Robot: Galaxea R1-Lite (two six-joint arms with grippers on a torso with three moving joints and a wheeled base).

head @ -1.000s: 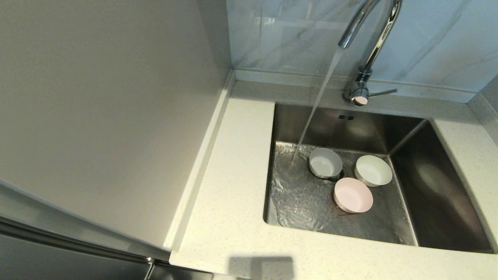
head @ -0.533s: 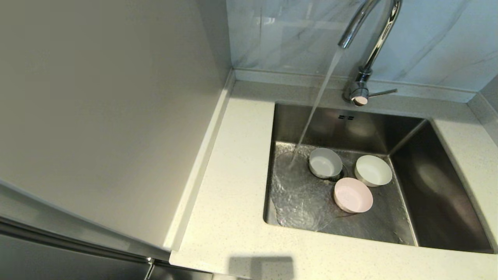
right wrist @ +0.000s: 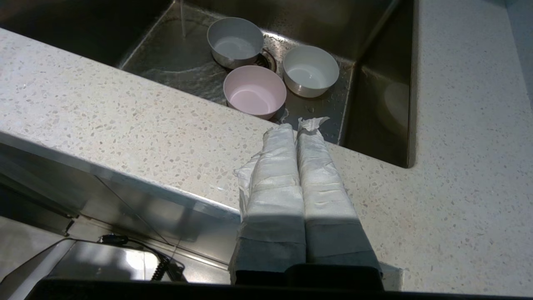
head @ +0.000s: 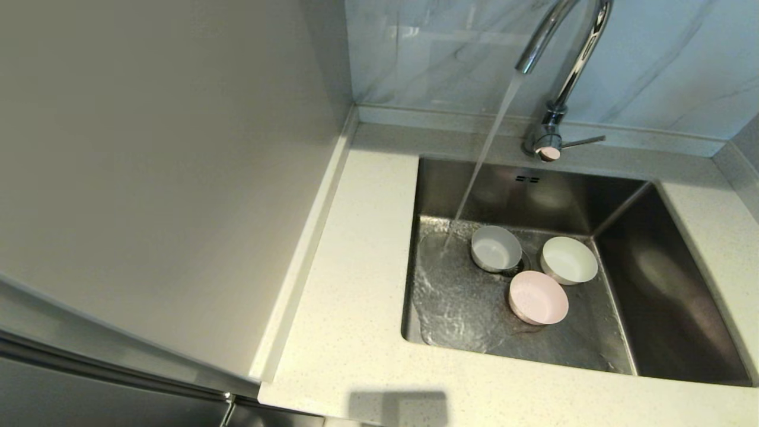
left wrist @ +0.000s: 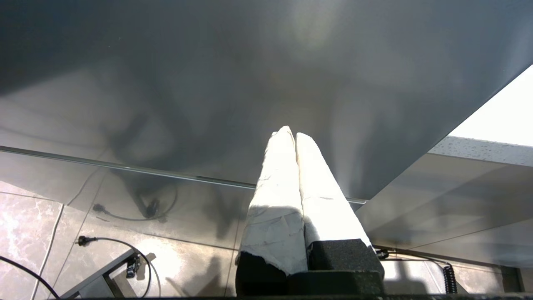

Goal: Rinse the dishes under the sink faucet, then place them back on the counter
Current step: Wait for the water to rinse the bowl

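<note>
Three small bowls stand upright on the floor of the steel sink: a greyish-white bowl by the drain, a white bowl to its right, and a pale pink bowl in front. They show too in the right wrist view, as grey bowl, white bowl and pink bowl. The chrome faucet runs, its stream landing left of the grey bowl. My right gripper is shut and empty above the counter's front edge. My left gripper is shut and empty in front of the tall grey cabinet panel.
A tall grey cabinet panel stands along the counter's left side. The grey marbled wall tile rises behind the faucet. Cables lie on the tiled floor under the left arm. Neither arm shows in the head view.
Only the running water's ripples on the sink floor shift. The bowls and the faucet stay as they were.
</note>
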